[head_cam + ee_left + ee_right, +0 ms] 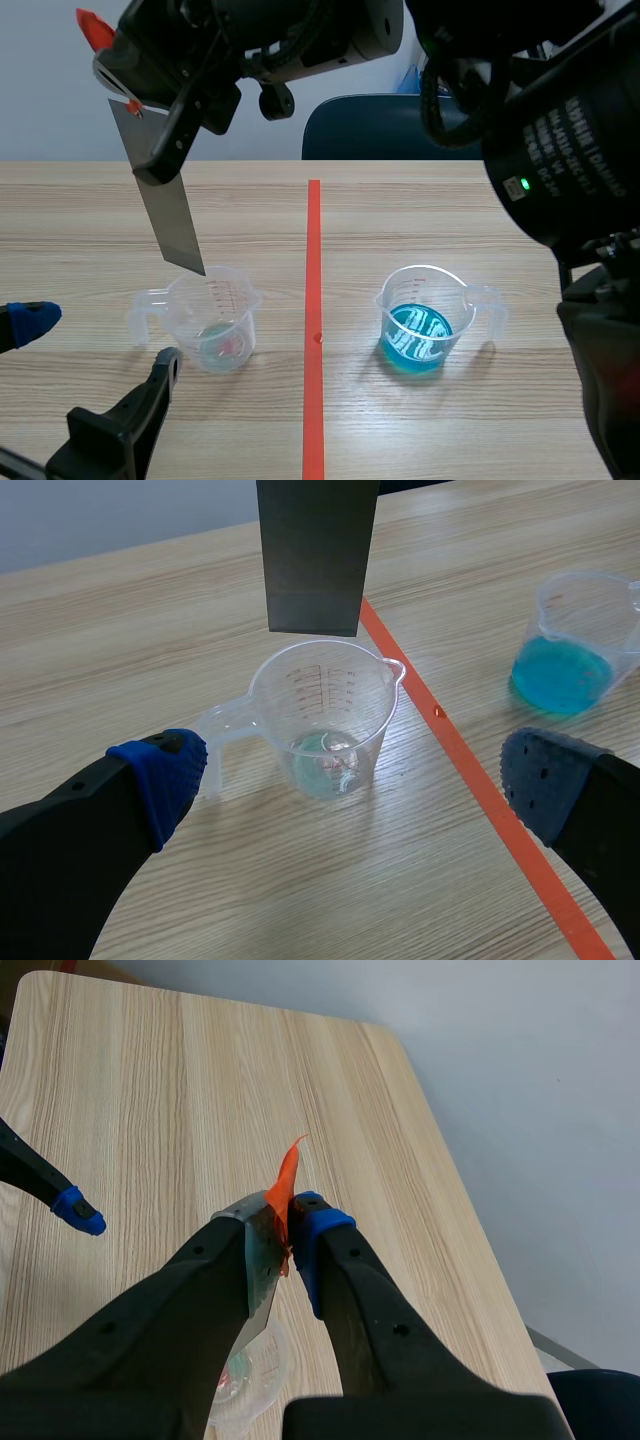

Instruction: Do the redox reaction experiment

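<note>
The right arm is crossing the upper left of the scene frame, and its pincer (283, 1225) is pinching the orange tag at the top end of a grey metal strip (170, 215). The strip is hanging with its long axis nearly upright, leaning slightly so that the lower end is sitting further toward the frame's middle. That lower edge is hovering just above the far rim of the clear measuring cup (213, 315) at lower left, apparently not touching it.

This cup is holding only a thin pale-green film with a reddish trace at the bottom, and its handle is pointing toward the frame's left edge. The left pincer (352, 778) is waiting spread wide, one blue pad on each side of the cup, gripping nothing. Being the nearer arm, it is probably standing by to steady the cup.

The second cup (420, 320), holding blue solution, is standing well apart at centre right, across the orange tape line (314, 300). The wood-grain worktop (480, 220) is lying flat, giving free room around both cups.
</note>
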{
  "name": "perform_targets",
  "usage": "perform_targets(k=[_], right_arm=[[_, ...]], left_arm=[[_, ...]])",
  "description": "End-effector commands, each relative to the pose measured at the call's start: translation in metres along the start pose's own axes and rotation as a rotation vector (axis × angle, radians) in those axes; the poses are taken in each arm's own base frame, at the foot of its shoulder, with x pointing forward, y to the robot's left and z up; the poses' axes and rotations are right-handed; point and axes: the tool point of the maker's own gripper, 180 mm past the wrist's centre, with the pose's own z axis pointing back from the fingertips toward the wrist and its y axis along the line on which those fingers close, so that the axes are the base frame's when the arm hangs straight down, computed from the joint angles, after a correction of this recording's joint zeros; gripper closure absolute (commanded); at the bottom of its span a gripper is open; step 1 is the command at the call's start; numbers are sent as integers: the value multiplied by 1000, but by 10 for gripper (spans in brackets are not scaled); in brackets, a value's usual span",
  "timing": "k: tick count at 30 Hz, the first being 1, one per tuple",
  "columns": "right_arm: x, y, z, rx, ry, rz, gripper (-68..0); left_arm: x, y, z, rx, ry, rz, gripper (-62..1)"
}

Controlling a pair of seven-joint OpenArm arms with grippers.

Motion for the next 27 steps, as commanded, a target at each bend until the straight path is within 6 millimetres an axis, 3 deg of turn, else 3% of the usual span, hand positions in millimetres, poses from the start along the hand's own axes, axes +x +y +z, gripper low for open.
perform_targets(k=[1, 11, 27], right_arm=[[12, -3, 2, -4, -31, 34, -6], [10, -3, 2, -4, -27, 31, -6], [-12, -9, -8, -4, -1, -23, -6]], left_arm=[[6, -2, -1, -4, -25, 6, -623], [6, -2, -1, -4, -25, 6, -623], [6, -2, -1, -4, -25, 6, -623]])
